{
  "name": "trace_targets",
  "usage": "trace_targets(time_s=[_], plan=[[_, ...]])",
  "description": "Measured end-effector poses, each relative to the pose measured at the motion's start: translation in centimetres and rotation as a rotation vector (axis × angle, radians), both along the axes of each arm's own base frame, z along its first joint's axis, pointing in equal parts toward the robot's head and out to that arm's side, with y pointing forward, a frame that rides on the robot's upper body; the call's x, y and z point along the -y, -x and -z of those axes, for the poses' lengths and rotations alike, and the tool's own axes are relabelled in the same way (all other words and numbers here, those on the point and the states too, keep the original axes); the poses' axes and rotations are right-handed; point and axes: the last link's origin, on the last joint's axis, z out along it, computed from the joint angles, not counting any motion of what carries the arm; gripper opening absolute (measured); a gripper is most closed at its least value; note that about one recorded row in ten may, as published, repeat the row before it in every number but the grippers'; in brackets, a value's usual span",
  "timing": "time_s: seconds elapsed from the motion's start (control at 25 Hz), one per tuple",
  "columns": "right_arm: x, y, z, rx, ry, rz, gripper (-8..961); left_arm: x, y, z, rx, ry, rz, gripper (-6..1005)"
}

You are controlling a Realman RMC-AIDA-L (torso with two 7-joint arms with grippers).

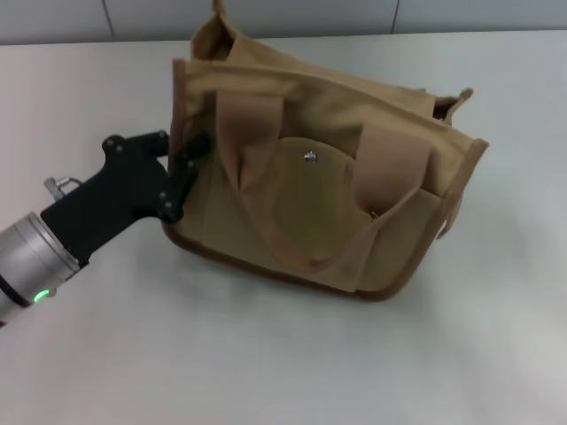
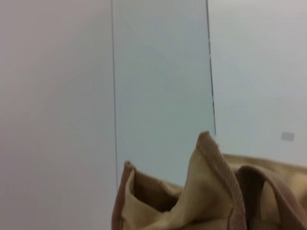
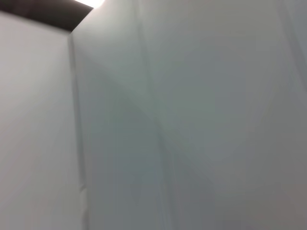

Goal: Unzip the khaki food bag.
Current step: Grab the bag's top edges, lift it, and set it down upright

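The khaki food bag stands on the white table, tilted, with its front pocket and silver snap button facing me. One tan handle hangs down over the front. My left gripper is at the bag's left end and is shut on the brown-trimmed edge there. The left wrist view shows the bag's upper corner close up, with its top gaping. The zipper pull is not visible. My right gripper is out of view; its wrist view shows only a pale wall.
A pale wall runs along the table's far edge, just behind the bag. White table surface lies in front of the bag and to its right.
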Motion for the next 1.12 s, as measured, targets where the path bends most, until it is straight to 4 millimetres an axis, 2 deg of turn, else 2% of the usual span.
trace_targets(time_s=[0.16,0.24,0.32,0.36,0.4,0.44,0.68,0.8,0.92,1.12], plan=[[-1.0,0.3,-0.4,-0.062,-0.087,0.021,829,-0.5,-1.1,-1.1,0.013,-0.019,0.085,57],[-2.7,0.9,-0.9,-0.124,-0.17,0.043,830,-1.0,-1.9,-1.8,0.023,-0.021,0.13,57],[-3.4,1.2,-0.9,-0.131,-0.188,0.049,830,-1.5,-2.6,-2.3,0.029,-0.02,0.17,58],[-4.3,1.6,-0.7,-0.13,-0.197,0.049,830,-1.7,-2.9,-2.5,0.029,-0.018,0.186,58],[-6.2,2.6,-0.1,-0.111,-0.197,0.04,830,-2.0,-3.4,-2.6,0.023,-0.014,0.213,58],[-6.2,2.6,-0.1,-0.111,-0.197,0.04,830,-2.0,-3.4,-2.6,0.023,-0.014,0.213,58],[-10.0,6.0,2.2,-0.061,-0.124,-0.023,829,-2.2,-4.1,-2.8,0.019,-0.002,0.255,57],[-10.9,7.8,4.5,0.037,-0.025,-0.088,829,-2.2,-4.2,-2.9,0.025,-0.003,0.264,57],[-11.3,8.5,6.4,0.125,0.011,-0.115,830,-2.3,-4.3,-2.9,0.026,-0.005,0.269,57],[-10.9,9.1,8.0,0.196,0.055,-0.162,830,-2.4,-4.5,-3.0,0.029,-0.01,0.273,57]])
